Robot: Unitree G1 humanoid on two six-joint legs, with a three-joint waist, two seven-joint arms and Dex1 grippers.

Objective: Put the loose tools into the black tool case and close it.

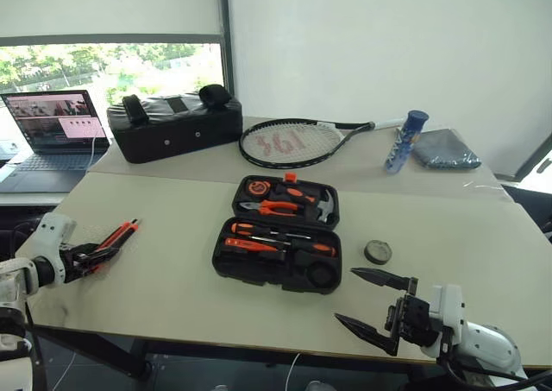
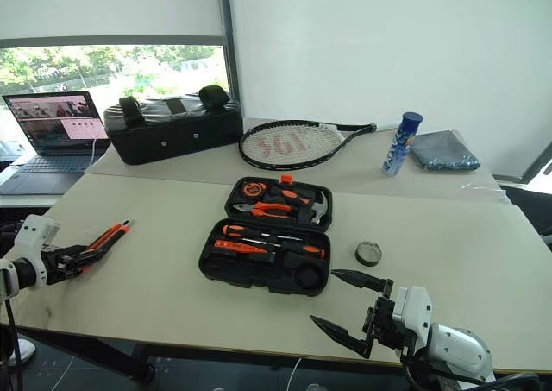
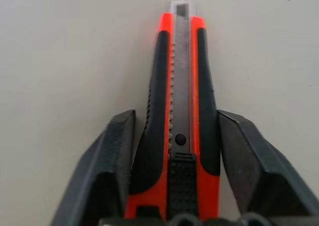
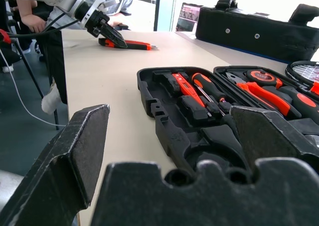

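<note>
The orange-and-black utility knife [image 1: 118,233] lies flat near the table's left edge. My left gripper [image 1: 93,255] is shut on its handle; the fingers [image 3: 117,156] press both sides, and the blade end points away. The black tool case [image 1: 259,280] lies open at mid-table with pliers, a tape measure and orange-handled screwdrivers [image 1: 255,244] in its slots. A small dark tape roll [image 1: 377,252] sits just right of the case. My right gripper [image 1: 345,295] hovers open near the front edge, right of the case, with nothing between its fingers.
A tennis racket [image 1: 293,142], a black padded bag [image 1: 172,125], a blue bottle [image 1: 405,141] and a grey cloth [image 1: 444,149] line the far table. A laptop [image 1: 56,128] stands at the far left. A person [image 4: 30,16] shows beyond the left edge.
</note>
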